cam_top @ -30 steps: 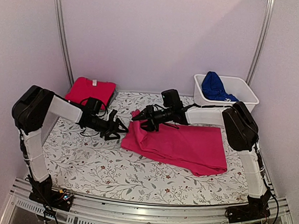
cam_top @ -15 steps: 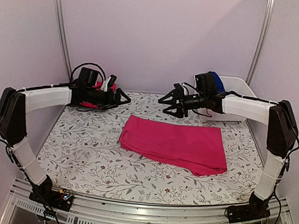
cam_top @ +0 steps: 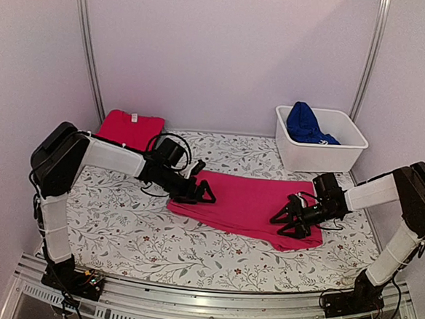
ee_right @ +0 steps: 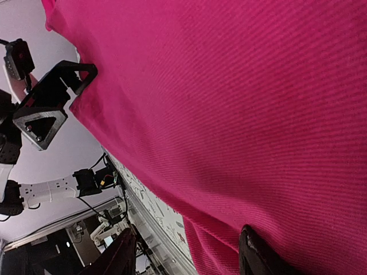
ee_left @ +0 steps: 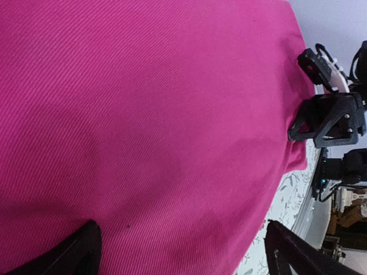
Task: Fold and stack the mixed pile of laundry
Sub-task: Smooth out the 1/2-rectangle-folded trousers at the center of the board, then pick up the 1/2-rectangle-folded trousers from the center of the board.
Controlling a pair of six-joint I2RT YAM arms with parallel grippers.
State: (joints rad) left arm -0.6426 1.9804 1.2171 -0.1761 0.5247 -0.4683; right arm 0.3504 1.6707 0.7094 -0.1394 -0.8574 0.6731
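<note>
A large magenta-pink garment (cam_top: pixel 249 206) lies folded flat in the middle of the floral table cloth. My left gripper (cam_top: pixel 201 195) is low over its left end and open; in the left wrist view its fingers (ee_left: pixel 77 252) straddle the pink cloth (ee_left: pixel 149 114). My right gripper (cam_top: pixel 285 220) is open over the garment's front right part. In the right wrist view one of its fingers (ee_right: pixel 258 255) is over the pink cloth (ee_right: pixel 241 103) and the other is past the edge. A folded red tee (cam_top: pixel 129 128) lies at the back left. A royal blue garment (cam_top: pixel 305 123) sits in the tub.
A white plastic tub (cam_top: pixel 348 146) stands at the back right. The leaf-patterned cloth (cam_top: pixel 156 236) covers the table. Metal frame posts run up the back wall on both sides, and a metal rail lines the near edge.
Both arms left the pink garment's left end, rose toward the back, then came down again, the left at its left end and the right at its front right. Both grippers opened wider.
</note>
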